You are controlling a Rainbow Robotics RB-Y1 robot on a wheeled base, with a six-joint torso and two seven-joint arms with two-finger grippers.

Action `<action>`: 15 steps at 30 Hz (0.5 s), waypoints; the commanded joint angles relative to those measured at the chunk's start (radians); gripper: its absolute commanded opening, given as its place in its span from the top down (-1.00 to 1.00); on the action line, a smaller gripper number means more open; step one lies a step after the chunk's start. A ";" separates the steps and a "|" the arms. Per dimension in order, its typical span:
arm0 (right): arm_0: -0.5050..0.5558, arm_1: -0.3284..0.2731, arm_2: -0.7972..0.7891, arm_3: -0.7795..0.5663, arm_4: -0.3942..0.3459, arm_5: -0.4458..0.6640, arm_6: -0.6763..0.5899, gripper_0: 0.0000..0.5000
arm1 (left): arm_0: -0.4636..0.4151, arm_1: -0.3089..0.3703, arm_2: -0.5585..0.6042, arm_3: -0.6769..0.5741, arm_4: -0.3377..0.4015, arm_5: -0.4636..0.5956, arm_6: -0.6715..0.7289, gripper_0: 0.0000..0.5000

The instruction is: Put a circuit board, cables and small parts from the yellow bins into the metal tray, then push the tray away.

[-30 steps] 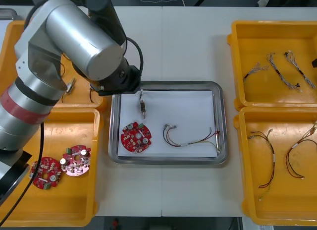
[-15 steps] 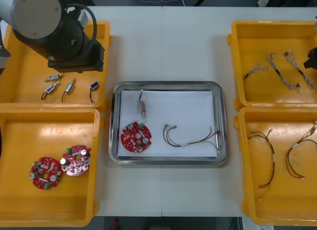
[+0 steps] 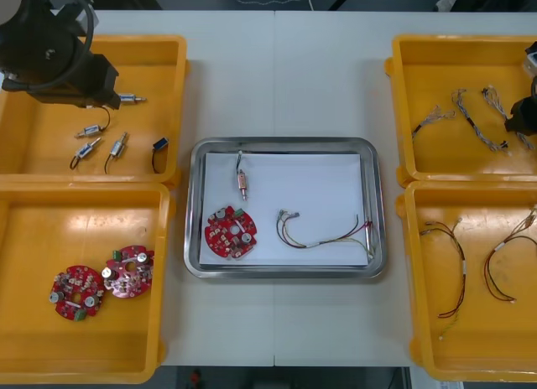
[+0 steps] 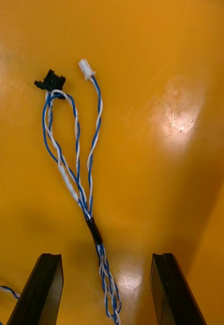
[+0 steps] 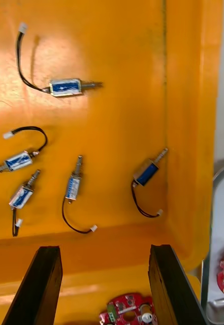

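Near row. The near left bin [image 3: 25, 355] holds two spare circuit boards [image 3: 77, 293]. The near right bin [image 3: 419, 322] holds thin dark cables [image 3: 453, 267], lying loose.

Middle. The tray [image 3: 377, 204] sits between the bins, white inside. In it are one circuit board [image 3: 231, 232], a red and yellow cable [image 3: 323, 234] and one small metal part [image 3: 242, 181], all apart from one another. Judgement: loading is well along; the push is not yet due.

Far row, left. The left gripper [image 5: 104, 250] hangs over the far left bin [image 3: 180, 70], fingers apart and empty. Small parts [image 5: 73, 185] lie scattered on the bin floor beyond the fingers. It is likely held here to keep the space over the tray free.

Far row, right. The right gripper [image 4: 106, 259] is low over the far right bin [image 3: 403, 62], fingers spread wide. The blue and white cable [image 4: 94, 228] runs between them, not pinched. The straddle looks deliberate: closing here would take the twisted run near its black band. The tray has no cable of this kind, so it is probably the next item.
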 commanded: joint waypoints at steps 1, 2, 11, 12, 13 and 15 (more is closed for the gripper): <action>0.021 0.014 -0.024 -0.015 0.003 -0.030 -0.005 -1.00 | -0.045 0.055 0.026 0.079 0.007 -0.078 -0.241 -1.00; 0.024 0.019 -0.023 -0.015 0.003 -0.036 -0.008 -1.00 | -0.045 0.054 0.026 0.100 0.007 -0.096 -0.274 -1.00; 0.052 0.028 -0.026 -0.015 -0.031 -0.047 -0.040 -1.00 | -0.045 0.054 0.026 0.217 0.009 -0.179 -0.478 -1.00; 0.053 0.028 -0.024 -0.015 -0.034 -0.048 -0.041 -1.00 | -0.045 0.054 0.026 0.224 0.010 -0.184 -0.491 -1.00; 0.059 0.028 -0.023 -0.015 -0.037 -0.051 -0.048 -1.00 | -0.045 0.054 0.024 0.241 0.012 -0.193 -0.514 -1.00; 0.069 0.028 -0.024 -0.015 -0.044 -0.056 -0.058 -1.00 | -0.045 0.054 0.024 0.269 0.019 -0.210 -0.556 -1.00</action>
